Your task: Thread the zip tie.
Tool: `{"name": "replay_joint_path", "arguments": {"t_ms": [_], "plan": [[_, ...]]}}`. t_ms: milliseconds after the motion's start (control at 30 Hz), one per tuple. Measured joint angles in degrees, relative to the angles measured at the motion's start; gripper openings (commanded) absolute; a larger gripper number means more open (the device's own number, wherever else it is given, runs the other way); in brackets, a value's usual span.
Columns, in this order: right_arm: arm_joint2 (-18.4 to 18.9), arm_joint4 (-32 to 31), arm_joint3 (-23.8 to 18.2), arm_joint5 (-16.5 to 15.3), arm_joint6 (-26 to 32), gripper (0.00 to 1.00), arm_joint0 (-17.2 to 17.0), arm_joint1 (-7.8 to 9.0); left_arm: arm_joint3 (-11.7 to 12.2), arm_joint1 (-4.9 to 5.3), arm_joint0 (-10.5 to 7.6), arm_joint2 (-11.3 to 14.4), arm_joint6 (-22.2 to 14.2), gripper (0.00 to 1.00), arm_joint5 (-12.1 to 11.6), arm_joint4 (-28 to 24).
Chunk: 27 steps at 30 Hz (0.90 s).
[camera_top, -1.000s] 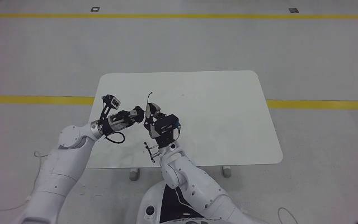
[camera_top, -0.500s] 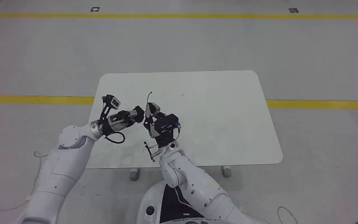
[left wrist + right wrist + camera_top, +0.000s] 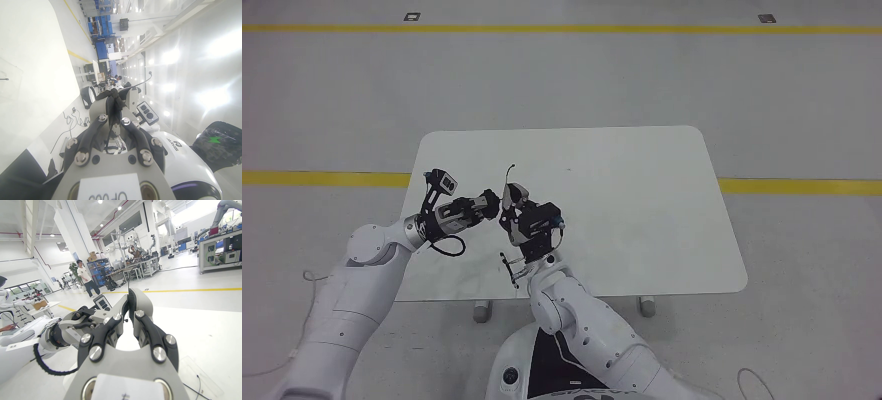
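Note:
A thin black zip tie (image 3: 509,178) is held in the air above the white table (image 3: 642,200), near its front left part. Both grippers meet at it. My right gripper (image 3: 129,296) is shut on the zip tie (image 3: 129,281), whose free end rises straight out from between the fingertips. My left gripper (image 3: 113,94) comes in from the left and is shut on the same zip tie (image 3: 144,81), whose small head curls out past the fingers. From above, the left gripper's tip points at the right gripper's fingertips, with a small gap between them.
A clear flat sheet (image 3: 200,370) lies on the table near the front edge with a spare black zip tie (image 3: 198,380) on it. Most of the table's right half is bare white surface.

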Motion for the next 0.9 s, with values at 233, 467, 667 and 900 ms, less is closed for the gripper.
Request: {"name": "replay_joint_path", "arguments": {"t_ms": [233, 467, 667, 900], "plan": [[-0.37, 0.1, -0.09, -0.12, 0.3, 0.0, -0.11, 0.13, 0.0, 0.0, 0.0, 0.0, 0.0, 0.0, 0.0, 0.0], [-0.33, 0.08, -0.09, 0.05, 0.44, 0.0, -0.31, 0.23, 0.0, 0.0, 0.0, 0.0, 0.0, 0.0, 0.0, 0.0], [-0.48, 0.08, -0.1, 0.27, 0.57, 0.0, -0.41, 0.31, 0.0, 0.0, 0.0, 0.0, 0.0, 0.0, 0.0, 0.0], [-0.68, 0.32, -0.02, 0.43, 0.71, 0.0, -0.44, 0.37, 0.0, 0.0, 0.0, 0.0, 0.0, 0.0, 0.0, 0.0]]}}
